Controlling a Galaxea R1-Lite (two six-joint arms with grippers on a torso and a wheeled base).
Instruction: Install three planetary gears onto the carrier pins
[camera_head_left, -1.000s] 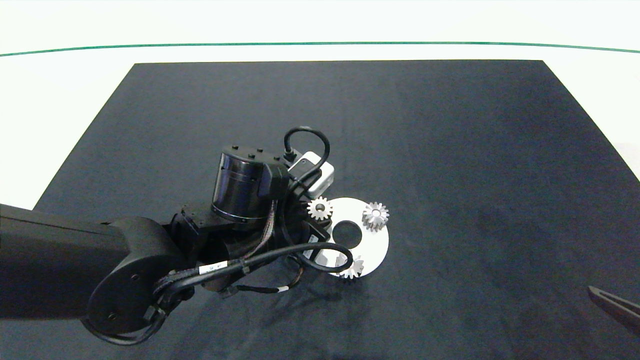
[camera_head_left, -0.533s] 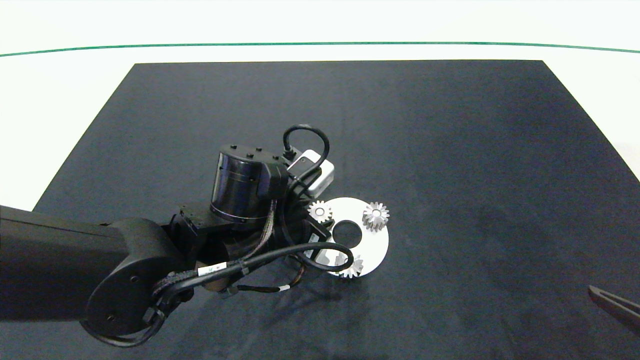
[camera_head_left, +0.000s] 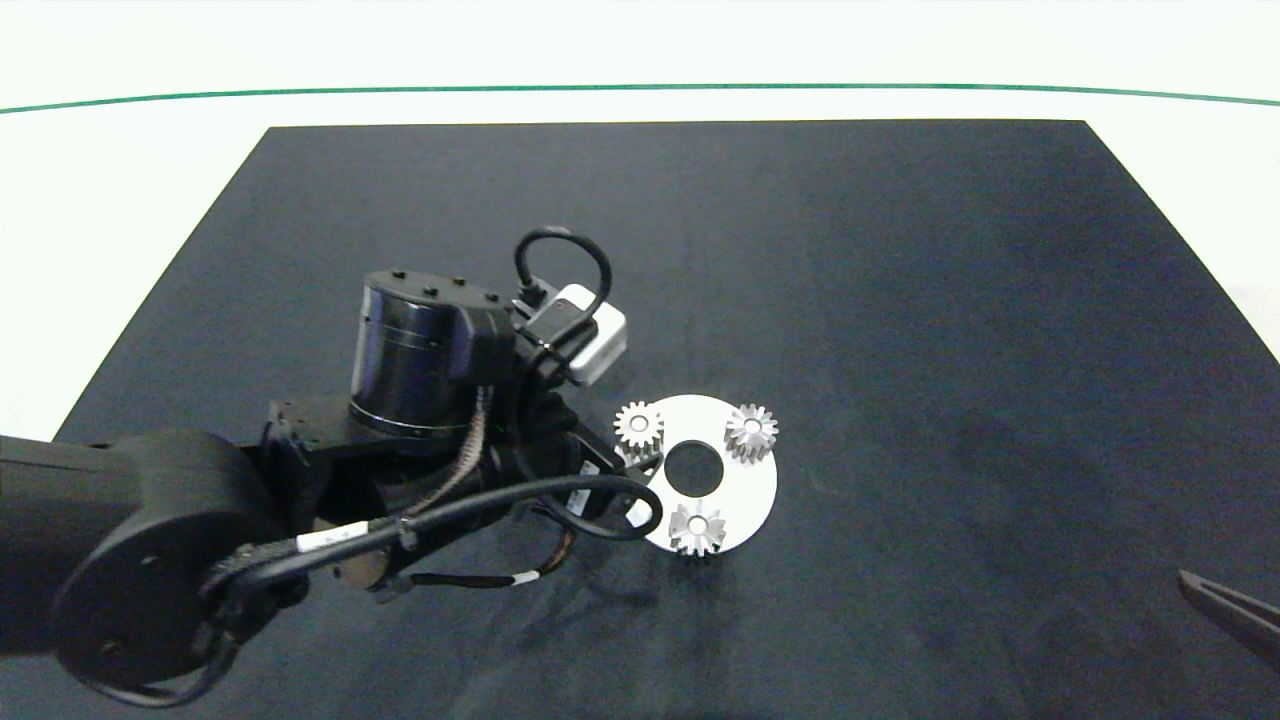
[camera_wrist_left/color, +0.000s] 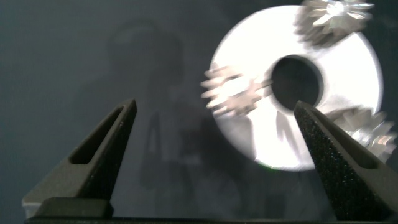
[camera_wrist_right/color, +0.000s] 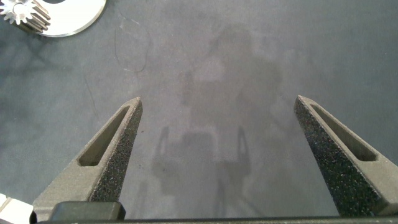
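The left gripper hung just left of the white disc, its two grey fingers spread wide and holding nothing, with the disc's left rim showing between them in the left wrist view. The disc lay flat on the dark mat, its large centre hole open. All three planetary gears sat on the disc around that hole: one gear at the disc's upper left edge, nearest the left arm; a second gear at the disc's lower edge; and a third gear at its upper right. Each gear showed a pale spot at its bore, the tip of one of the carrier pins, so every gear stood on its own peg; the pegs were otherwise hidden by the gears. Far right of the disc, at the mat's lower right corner, the right gripper was parked well apart from the parts, its fingers likewise spread and empty above bare mat.
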